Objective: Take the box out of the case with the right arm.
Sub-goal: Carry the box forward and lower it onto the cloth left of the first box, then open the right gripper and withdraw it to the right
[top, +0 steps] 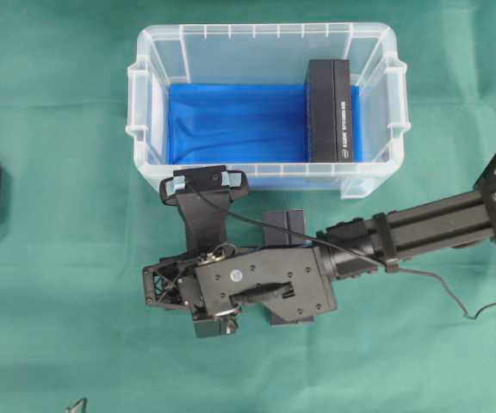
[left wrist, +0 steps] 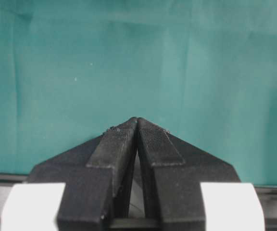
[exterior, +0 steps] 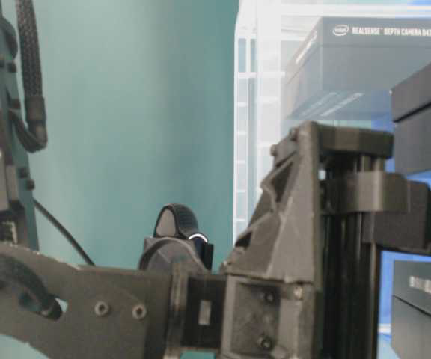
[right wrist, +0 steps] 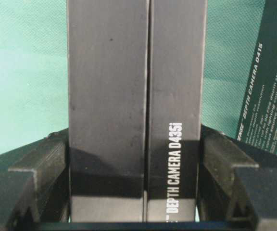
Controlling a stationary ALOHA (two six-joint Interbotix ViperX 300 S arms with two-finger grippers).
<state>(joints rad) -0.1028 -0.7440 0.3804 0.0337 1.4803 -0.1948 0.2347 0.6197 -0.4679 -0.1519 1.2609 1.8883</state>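
- My right arm [top: 429, 228] reaches in from the bench's right edge and ends just in front of the near long wall of the case [top: 149, 129].
- My right gripper [right wrist: 133, 151] has a finger on each side of the box [right wrist: 129, 96], a black carton with white "DEPTH CAMERA D435i" lettering. The fingers sit right against its sides, but I cannot tell whether they are pinching it or slack.
- The box is outside the case, over the green cloth of the bench [top: 58, 301], just beside the case's near wall.
- The case stands toward the bench's far edge, about midway along it.
- On its blue floor lining, a second box [top: 330, 107], also black, stands at the right end.
- My left gripper [left wrist: 137, 122] is pressed tip to tip, holding nothing, above bare green cloth.
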